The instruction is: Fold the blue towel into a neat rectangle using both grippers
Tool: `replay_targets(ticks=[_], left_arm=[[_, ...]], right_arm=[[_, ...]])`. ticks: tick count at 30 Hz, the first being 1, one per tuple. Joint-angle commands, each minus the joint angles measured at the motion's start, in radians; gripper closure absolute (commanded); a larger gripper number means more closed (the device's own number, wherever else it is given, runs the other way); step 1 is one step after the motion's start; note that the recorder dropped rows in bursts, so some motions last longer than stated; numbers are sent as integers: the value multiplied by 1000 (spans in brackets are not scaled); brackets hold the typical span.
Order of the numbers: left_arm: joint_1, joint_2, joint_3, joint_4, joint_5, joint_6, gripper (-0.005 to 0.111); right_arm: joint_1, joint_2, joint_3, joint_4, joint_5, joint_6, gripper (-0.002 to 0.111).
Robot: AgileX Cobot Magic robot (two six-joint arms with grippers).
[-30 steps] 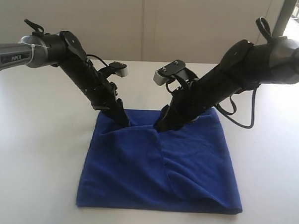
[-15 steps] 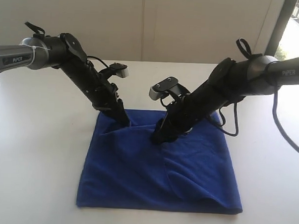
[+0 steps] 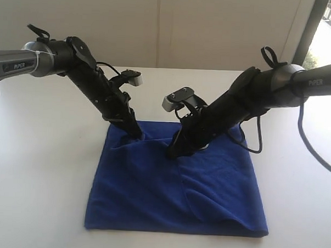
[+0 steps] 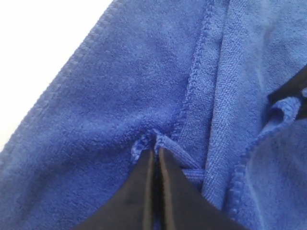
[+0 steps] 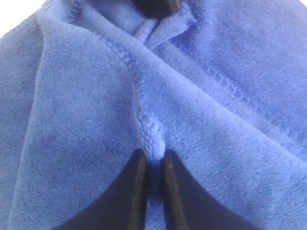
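Two black pointed-finger claws on jointed arms, the left gripper (image 3: 137,135) (image 4: 154,151) and the right gripper (image 3: 172,153) (image 5: 152,155), press down onto a deep royal-blue terry towel (image 3: 151,195) (image 4: 120,86) (image 5: 216,96). It lies roughly square and partly doubled on the white table (image 3: 42,168), toward 6 o'clock of the tabletop. The left gripper meets the cloth at about 11 o'clock of the towel, jaws clenched on a small pucker of stitched hem. The right gripper sits near 12 o'clock, just inside the far edge, jaws nipped together on a raised ridge of pile. Toward 5 o'clock a loose flap bulges.
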Motion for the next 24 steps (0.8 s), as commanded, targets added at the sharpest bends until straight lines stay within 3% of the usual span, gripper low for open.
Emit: replay_targets(ticks=[1, 12, 24], left_arm=[[-5, -21, -1, -21, 16, -5, 107], [-5, -85, -1, -21, -6, -29, 107], [-5, -157, -1, -21, -73, -55, 107]], right_arm=[[-5, -5, -2, 9, 56, -14, 106], [1, -129, -2, 7, 242, -14, 107], [131, -186, -2, 5, 372, -14, 107]])
